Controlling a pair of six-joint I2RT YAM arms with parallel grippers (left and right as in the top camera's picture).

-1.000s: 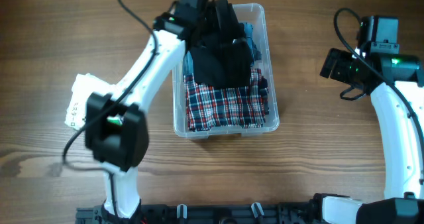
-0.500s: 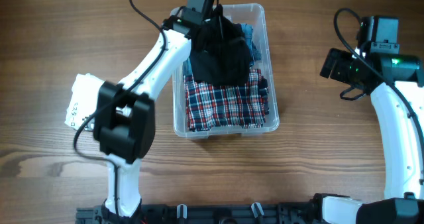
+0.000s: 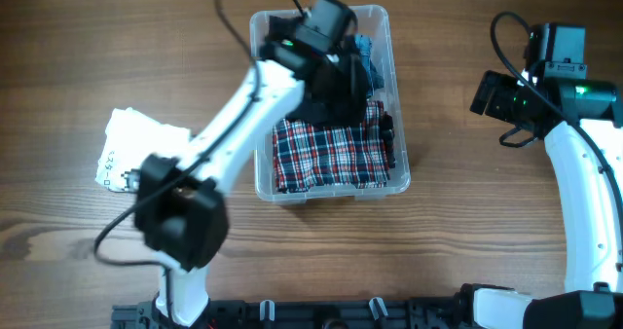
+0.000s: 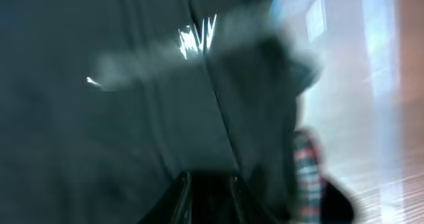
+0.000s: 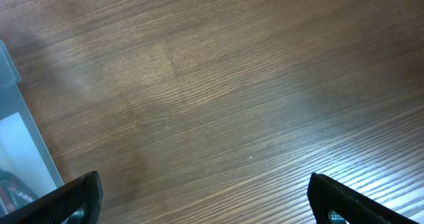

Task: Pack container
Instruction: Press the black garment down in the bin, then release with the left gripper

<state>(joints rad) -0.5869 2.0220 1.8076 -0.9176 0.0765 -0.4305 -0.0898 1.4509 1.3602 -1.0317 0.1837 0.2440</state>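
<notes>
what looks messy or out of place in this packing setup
The black fabric garment sits bunched in a heap at the far end of the clear plastic bin, not flat like the red plaid cloth. A crumpled white piece with print lies outside it on the wooden table.

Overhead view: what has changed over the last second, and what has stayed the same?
The left hand swung nearer from the container's far edge, over the black garment inside it. Whether it grips the garment is unclear. The container, the plaid cloth, the white paper and the right arm stayed put.
</notes>
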